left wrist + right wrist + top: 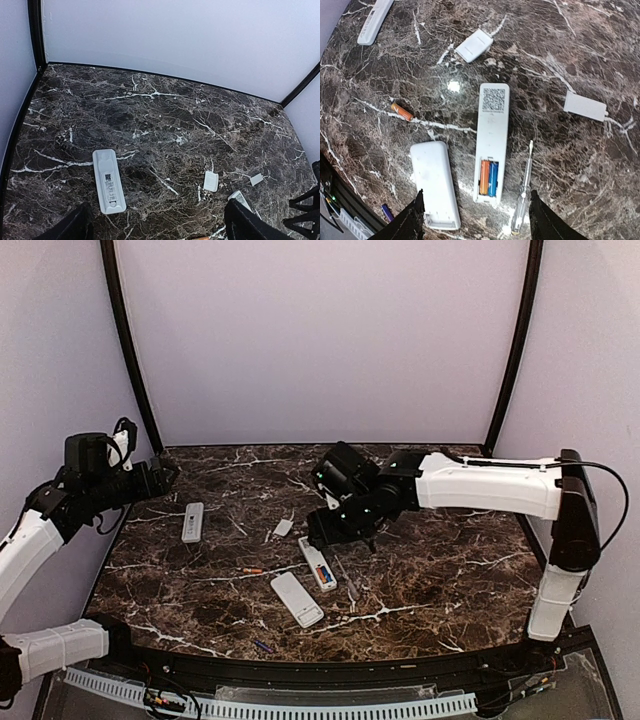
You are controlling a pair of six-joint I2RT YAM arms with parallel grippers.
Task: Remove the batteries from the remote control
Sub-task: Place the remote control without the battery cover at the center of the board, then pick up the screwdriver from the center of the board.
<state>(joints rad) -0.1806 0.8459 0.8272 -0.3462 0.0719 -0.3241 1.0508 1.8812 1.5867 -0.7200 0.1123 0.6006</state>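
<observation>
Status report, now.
Jaws open, empty on left gripper and right gripper. Two batteries, orange and blue, seated in the open remote below the right gripper. Screwdriver lies beside it, bay unobstructed.

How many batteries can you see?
4. Orange battery and blue battery inside the open remote; loose orange battery left of it; purple battery near the table's front edge. Others may be hidden.

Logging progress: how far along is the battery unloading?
Done: an orange battery and a purple battery lie loose on the table. In hand: nothing gripped; the open right claw hovers over the opened remote. Left: the orange cell and blue cell in its compartment.
</observation>
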